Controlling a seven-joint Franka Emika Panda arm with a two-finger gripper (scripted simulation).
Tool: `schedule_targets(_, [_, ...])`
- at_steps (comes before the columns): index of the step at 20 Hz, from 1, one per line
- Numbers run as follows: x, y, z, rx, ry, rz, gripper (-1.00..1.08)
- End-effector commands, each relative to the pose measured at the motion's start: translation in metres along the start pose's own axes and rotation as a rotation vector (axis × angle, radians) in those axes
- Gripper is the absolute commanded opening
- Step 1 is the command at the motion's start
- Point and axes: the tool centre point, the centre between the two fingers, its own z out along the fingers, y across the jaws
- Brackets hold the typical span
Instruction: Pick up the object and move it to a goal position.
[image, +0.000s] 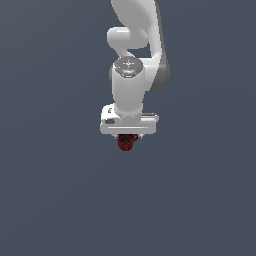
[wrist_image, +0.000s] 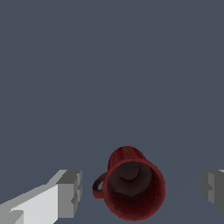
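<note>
We saw the dark red mug (wrist_image: 134, 188) sitting between the fingers (wrist_image: 70, 193) of our gripper (wrist_image: 142, 190), which were wide apart and not touching it.

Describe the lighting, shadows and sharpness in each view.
Exterior view: flat, even light on a plain grey ground, soft shading on the white arm, no clear cast shadow; the mug is small, dark and coarse. Wrist view: the mug is larger, dim inside, with soft pixelated edges; the gripper fingers show flat grey faces, no glare.
</note>
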Motion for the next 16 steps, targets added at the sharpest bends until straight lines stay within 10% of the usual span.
schedule_targets(1, [0.0, 0.0, 0.0, 0.0, 0.0, 0.0, 0.28])
schedule_targets(16, [-0.001, 0.015, 0.001, -0.009, -0.005, 0.008, 0.28])
